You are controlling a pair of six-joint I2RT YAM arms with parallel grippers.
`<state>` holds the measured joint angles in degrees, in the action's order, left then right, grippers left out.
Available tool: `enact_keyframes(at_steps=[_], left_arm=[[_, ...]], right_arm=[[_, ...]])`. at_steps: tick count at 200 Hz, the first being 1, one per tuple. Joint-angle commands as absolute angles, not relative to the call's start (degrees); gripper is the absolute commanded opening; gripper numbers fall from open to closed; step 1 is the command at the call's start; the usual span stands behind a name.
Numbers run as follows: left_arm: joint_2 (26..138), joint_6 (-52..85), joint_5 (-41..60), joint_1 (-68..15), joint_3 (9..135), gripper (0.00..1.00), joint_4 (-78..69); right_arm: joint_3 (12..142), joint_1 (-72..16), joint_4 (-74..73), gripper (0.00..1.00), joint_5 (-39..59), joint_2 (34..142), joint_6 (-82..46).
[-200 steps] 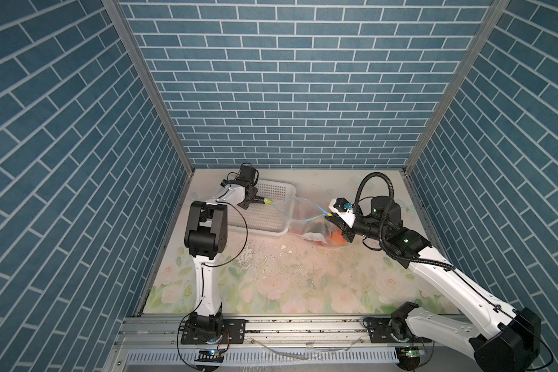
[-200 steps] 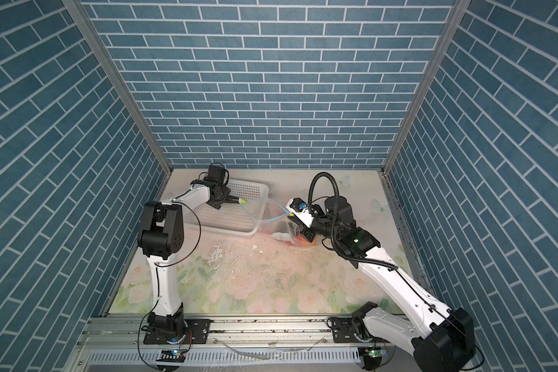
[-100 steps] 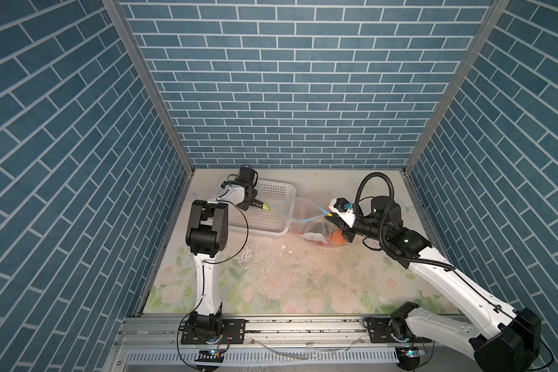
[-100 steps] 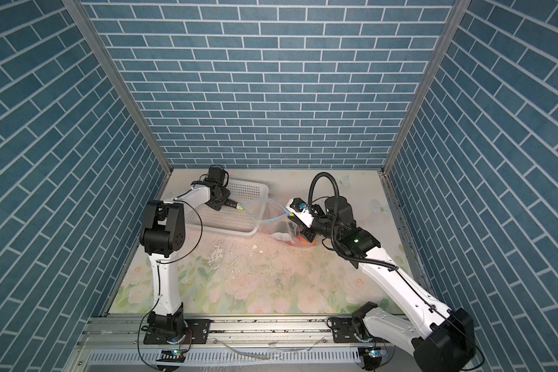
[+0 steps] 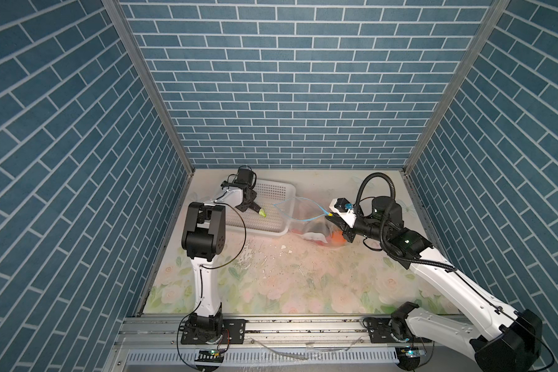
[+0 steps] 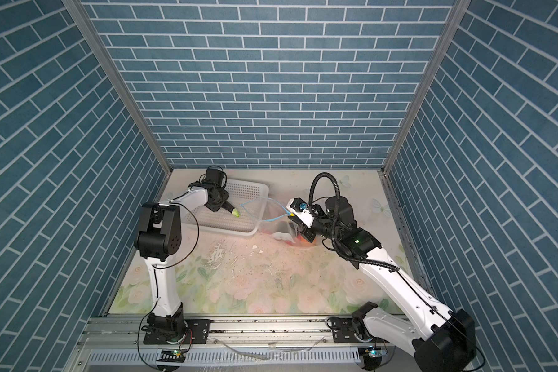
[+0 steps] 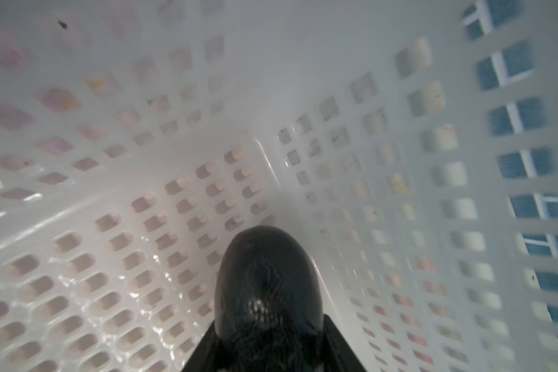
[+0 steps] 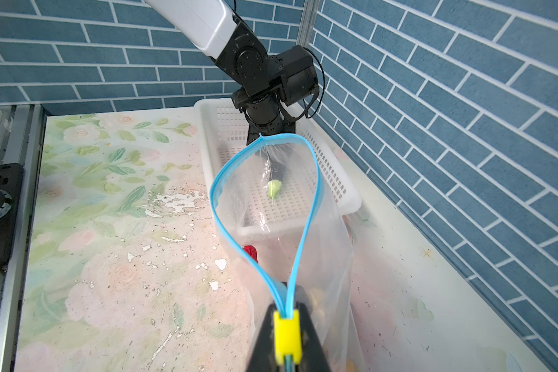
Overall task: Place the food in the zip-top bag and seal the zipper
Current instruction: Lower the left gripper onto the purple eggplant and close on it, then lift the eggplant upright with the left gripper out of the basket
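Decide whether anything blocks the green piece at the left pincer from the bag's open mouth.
The basket's side wall does. The left pincer holds the green piece down in the basket, lower than the bag's mouth, which the right pincer holds open by the slider.

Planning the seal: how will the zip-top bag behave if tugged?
Likely floppy: the zip-top bag sags wrinkled below its looped zipper. Probably bottom-heavy: the food pools low inside. May slip: the right hand pinches just the zipper.

left claw (image 5: 255, 207) angled downward, right claw (image 8: 285, 322) pinched tight, right arm outstretched
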<state>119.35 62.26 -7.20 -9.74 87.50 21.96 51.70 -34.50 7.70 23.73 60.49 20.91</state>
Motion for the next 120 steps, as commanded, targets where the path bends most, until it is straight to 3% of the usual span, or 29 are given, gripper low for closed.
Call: enact_keyframes(at_steps=[1,47,120], left_arm=[[114.6,58.8,-7.8,-10.4,85.5,0.43,19.6],[107.4,52.3,-10.5,-13.0,81.3,0.42,13.4],[92.7,31.5,-16.8,-20.8,66.1,0.40,-18.0]], right_arm=[[51.9,-34.7,6.2,0.00,24.3,59.6,22.0],[51.8,-34.7,6.4,0.00,24.1,59.3,22.0],[50.6,-34.8,6.4,0.00,23.2,57.7,22.0]])
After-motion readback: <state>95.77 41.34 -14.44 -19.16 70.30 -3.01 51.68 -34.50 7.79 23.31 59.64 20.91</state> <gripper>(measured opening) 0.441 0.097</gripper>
